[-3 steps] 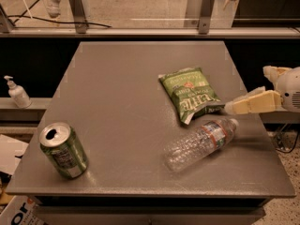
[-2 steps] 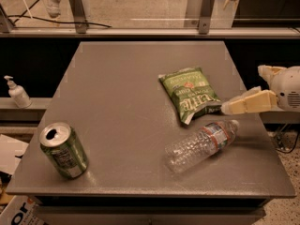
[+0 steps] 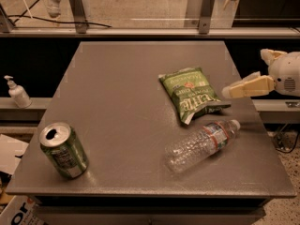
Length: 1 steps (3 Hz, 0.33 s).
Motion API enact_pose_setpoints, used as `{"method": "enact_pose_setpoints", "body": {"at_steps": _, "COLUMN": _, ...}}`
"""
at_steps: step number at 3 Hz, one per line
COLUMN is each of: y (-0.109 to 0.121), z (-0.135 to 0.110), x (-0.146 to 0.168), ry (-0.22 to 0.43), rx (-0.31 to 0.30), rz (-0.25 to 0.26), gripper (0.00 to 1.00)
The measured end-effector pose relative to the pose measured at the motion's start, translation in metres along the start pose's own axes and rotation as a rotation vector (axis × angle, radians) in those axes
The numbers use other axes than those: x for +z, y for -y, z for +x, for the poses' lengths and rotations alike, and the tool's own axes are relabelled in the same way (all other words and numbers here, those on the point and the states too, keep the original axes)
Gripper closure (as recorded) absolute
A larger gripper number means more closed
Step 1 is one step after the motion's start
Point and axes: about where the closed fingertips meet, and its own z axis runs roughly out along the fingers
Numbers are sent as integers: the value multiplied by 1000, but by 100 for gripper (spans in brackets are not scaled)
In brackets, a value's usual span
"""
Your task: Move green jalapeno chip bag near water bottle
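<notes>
The green jalapeno chip bag (image 3: 190, 93) lies flat on the grey table (image 3: 117, 102), right of centre. The water bottle (image 3: 201, 145) lies on its side just in front of the bag, white cap pointing right, nearly touching the bag's lower edge. My gripper (image 3: 244, 73) is at the right edge of the table, just right of the bag and apart from it. Its fingers (image 3: 247, 86) are spread and hold nothing.
A green soda can (image 3: 63, 150) stands upright at the table's front left corner. A small white pump dispenser bottle (image 3: 18, 93) stands on a ledge off the table's left side. A railing with metal posts (image 3: 204, 8) runs behind the table.
My gripper has risen slightly and drawn a little away from the bag's right edge. The bag, bottle and can have not moved.
</notes>
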Motion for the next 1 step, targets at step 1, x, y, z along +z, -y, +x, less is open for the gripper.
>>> {"method": "enact_pose_setpoints", "body": {"at_steps": 1, "y": 0, "z": 0, "x": 0, "ry": 0, "rx": 0, "rz": 0, "gripper": 0}}
